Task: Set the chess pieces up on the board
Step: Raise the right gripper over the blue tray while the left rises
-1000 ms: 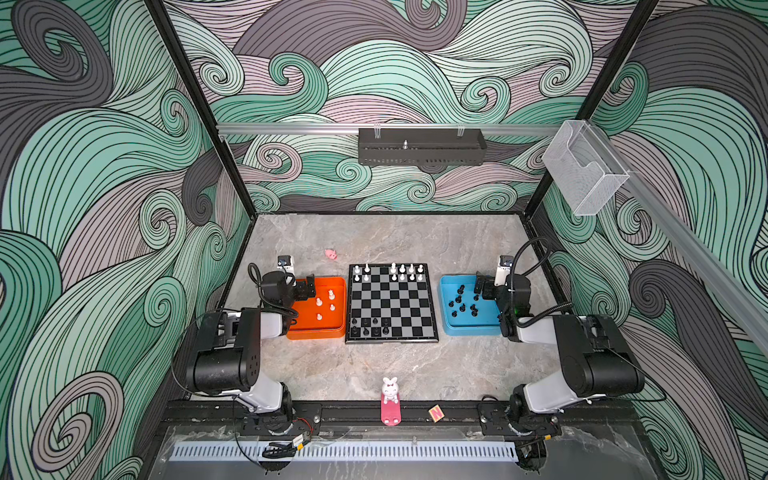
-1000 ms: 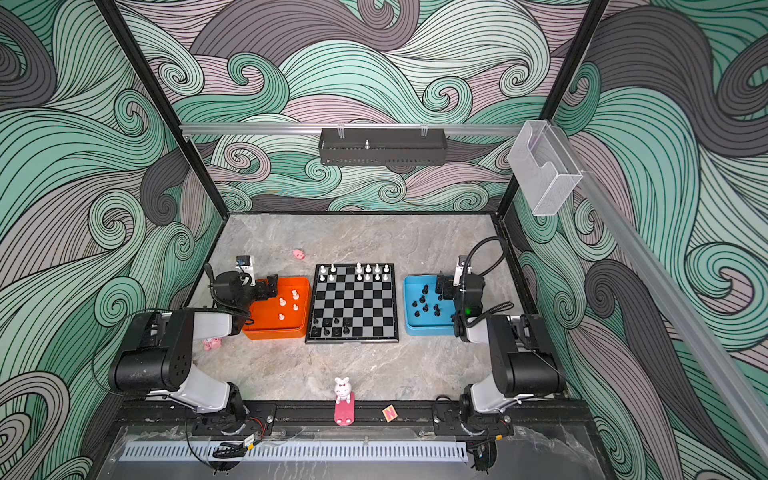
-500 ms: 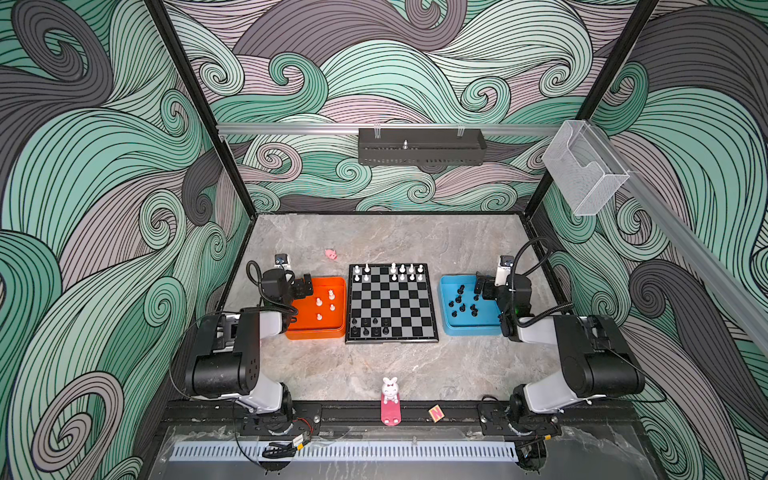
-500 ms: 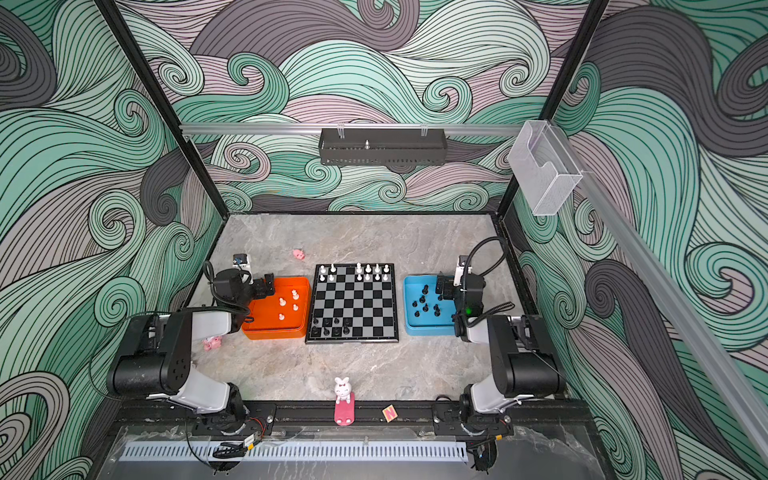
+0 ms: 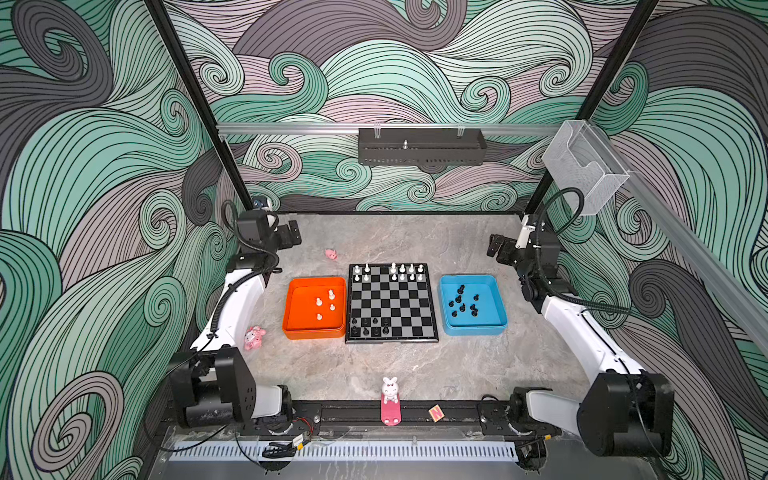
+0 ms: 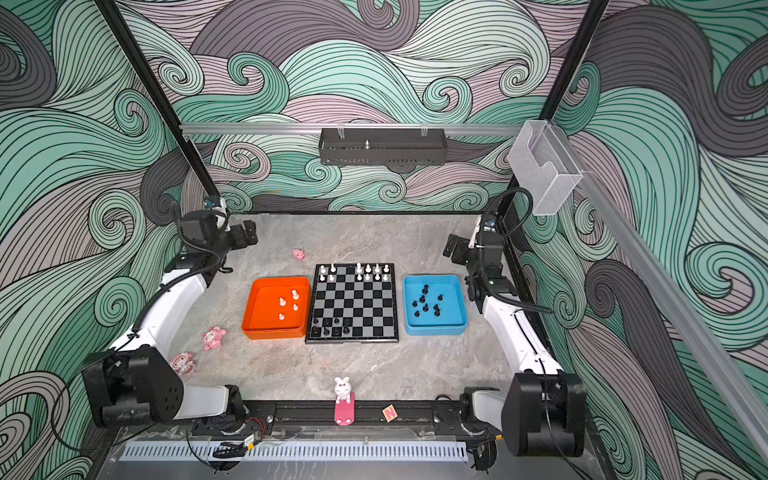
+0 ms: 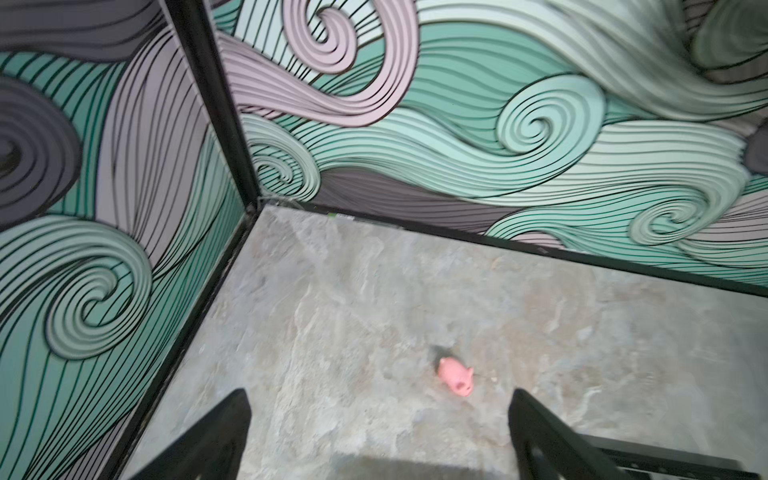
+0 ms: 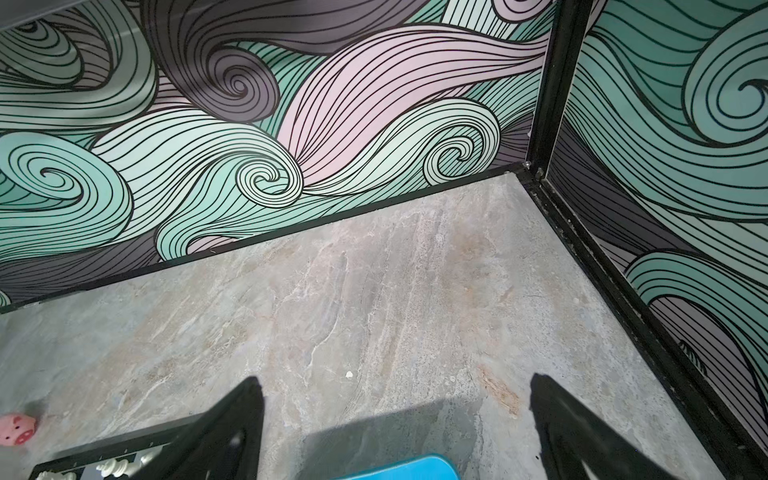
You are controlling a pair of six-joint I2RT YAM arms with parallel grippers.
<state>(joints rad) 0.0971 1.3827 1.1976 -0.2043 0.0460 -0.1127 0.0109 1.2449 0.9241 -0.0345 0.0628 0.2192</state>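
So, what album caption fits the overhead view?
Left gripper and right gripper hang open beyond a partly set board, orange tray of white pieces and blue tray of black pieces beside it.

A stone-grey marbled tabletop (image 5: 415, 237) fills the lower middle of both top views, walled in by teal, lilac and charcoal swirl wallpaper (image 5: 104, 166). Left of centre sits an orange tray (image 5: 300, 328) and right of centre a blue tray (image 5: 473, 329), the two well apart. A small pink pig (image 5: 331, 254) lies just above the orange tray (the left wrist view shows it on bare stone). At lower left a pink figurine (image 6: 214, 337) lies near a second pink figurine (image 6: 183, 364). At bottom centre a white bunny (image 5: 390, 389) stands on a pink base (image 5: 390, 415), with an orange N block (image 5: 435, 413) to its right. A black slotted basket (image 5: 419, 146) hangs at upper centre, and a white wire-mesh box (image 5: 584, 166) at upper right.
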